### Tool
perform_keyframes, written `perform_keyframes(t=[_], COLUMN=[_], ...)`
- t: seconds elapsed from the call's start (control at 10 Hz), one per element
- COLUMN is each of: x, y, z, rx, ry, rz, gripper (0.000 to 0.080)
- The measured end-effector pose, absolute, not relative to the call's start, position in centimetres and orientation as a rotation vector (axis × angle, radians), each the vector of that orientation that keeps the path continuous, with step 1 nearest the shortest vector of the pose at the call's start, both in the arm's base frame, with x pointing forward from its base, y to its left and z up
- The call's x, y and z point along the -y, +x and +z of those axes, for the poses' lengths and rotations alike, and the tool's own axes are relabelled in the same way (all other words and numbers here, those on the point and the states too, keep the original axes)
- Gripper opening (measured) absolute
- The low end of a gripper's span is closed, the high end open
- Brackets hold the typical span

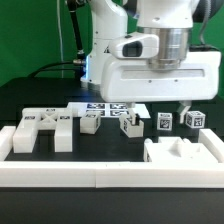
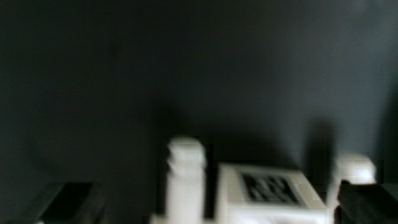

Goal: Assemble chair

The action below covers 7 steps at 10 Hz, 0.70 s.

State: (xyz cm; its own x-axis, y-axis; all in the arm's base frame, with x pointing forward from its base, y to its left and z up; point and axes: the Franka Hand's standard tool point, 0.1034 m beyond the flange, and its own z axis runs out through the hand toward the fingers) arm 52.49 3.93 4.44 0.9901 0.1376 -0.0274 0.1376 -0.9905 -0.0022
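Note:
The chair lies in loose white parts on the black table. An H-shaped part (image 1: 45,128) is at the exterior view's left. To its right stands a row of small tagged blocks (image 1: 90,123), (image 1: 130,124), (image 1: 165,122), (image 1: 193,119). A wide notched piece (image 1: 180,152) lies at the front right. My gripper (image 1: 181,104) hangs above the row of blocks, touching none. The wrist view is blurred. There my gripper (image 2: 219,203) is open, with dark fingers (image 2: 71,200) far apart. Below them are a tagged block (image 2: 270,188) and a white post (image 2: 183,175).
The marker board (image 1: 110,106) lies flat behind the row of blocks. A long low white border rail (image 1: 100,176) runs along the front, with a raised end at the left (image 1: 15,138). The robot's base (image 1: 100,50) stands at the back.

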Motion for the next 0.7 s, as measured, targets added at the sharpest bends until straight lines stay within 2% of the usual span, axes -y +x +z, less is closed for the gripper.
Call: perform_keyframes(t=[0.2,0.5,0.7], x=[-4.3,-3.6,-3.0], y=[52.6,51.4,49.3], z=[4.5,3.8,3.6], rx=[0.224,0.24,0.235], ry=[-3.131,-3.107,-3.105], rz=[0.066,0.371,0.587], gripper=[0.0649,0.0649,0.0649])
